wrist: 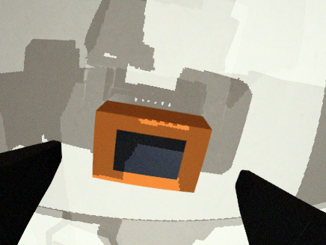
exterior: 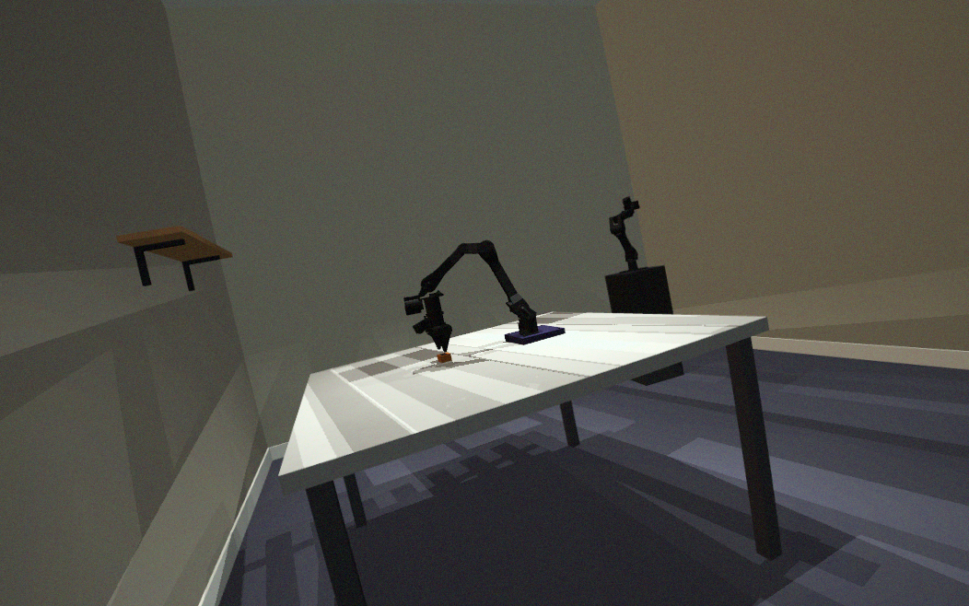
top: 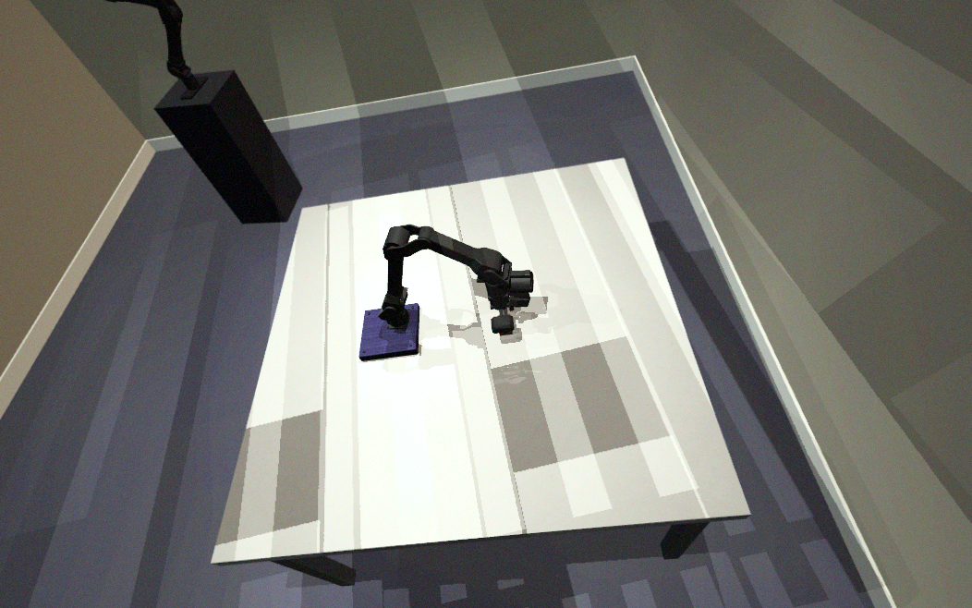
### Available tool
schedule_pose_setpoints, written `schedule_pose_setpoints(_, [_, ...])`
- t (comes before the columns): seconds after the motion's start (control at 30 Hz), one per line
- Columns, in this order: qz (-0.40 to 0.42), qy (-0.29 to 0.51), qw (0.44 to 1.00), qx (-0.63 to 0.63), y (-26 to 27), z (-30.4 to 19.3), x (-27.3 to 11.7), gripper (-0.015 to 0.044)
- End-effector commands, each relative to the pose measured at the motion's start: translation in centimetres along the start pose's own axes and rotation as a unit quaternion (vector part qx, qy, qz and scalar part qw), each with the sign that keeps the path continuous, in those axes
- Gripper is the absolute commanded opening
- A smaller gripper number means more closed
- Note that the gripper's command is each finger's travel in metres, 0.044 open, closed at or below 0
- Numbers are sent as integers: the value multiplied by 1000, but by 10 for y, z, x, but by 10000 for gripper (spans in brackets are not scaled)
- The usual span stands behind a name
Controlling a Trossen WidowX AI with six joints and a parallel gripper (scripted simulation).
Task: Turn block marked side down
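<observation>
Jaws wide apart, holding nothing, point down over the orange block (top: 509,333) (exterior: 444,356) (wrist: 149,153). Their black fingers (top: 503,323) (exterior: 439,335) stand to either side of it in the wrist view, with a gap showing on both sides. The block sits on the white counter (top: 422,444) (exterior: 500,386) (wrist: 273,149), its dark rectangular mark facing up, so it has yet to be turned over. Nothing else stands between the fingers and the block in the wrist view.

The black arm (top: 451,248) (exterior: 472,248) arches across from its purple base plate (top: 372,348) (exterior: 554,332), which is well apart from the block. Beyond the counter, another arm (top: 173,42) (exterior: 624,238) stands on a tall black pedestal (top: 229,157) (exterior: 639,291), out of the way. A brown wall shelf (exterior: 196,245) hangs on dark brackets.

From the top, the fingers cover all of the block, leaving no orange showing. That view also cuts off the upper part of the other arm. Shadows muddle the counter around the block, and the wrist view crops the fingers at its edges. The block's underside is hidden.
</observation>
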State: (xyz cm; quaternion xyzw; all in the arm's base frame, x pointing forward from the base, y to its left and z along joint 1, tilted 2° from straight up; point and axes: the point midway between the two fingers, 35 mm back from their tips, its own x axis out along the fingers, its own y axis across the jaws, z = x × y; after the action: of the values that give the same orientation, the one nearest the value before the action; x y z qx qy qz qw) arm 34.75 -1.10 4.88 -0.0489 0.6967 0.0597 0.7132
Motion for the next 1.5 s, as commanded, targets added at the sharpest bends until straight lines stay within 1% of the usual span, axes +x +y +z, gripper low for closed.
schedule_pose_setpoints(0.0, [3, 7, 1000, 3, 1, -2, 10, 440])
schedule_pose_setpoints(0.47, [3, 7, 1000, 2, 1, -3, 30, 440])
schedule_pose_setpoints(0.67, [3, 7, 1000, 2, 1, -3, 30, 282])
schedule_pose_setpoints(1.37, [3, 7, 1000, 2, 1, -3, 30, 142])
schedule_pose_setpoints(1.47, [3, 7, 1000, 2, 1, -2, 19, 64])
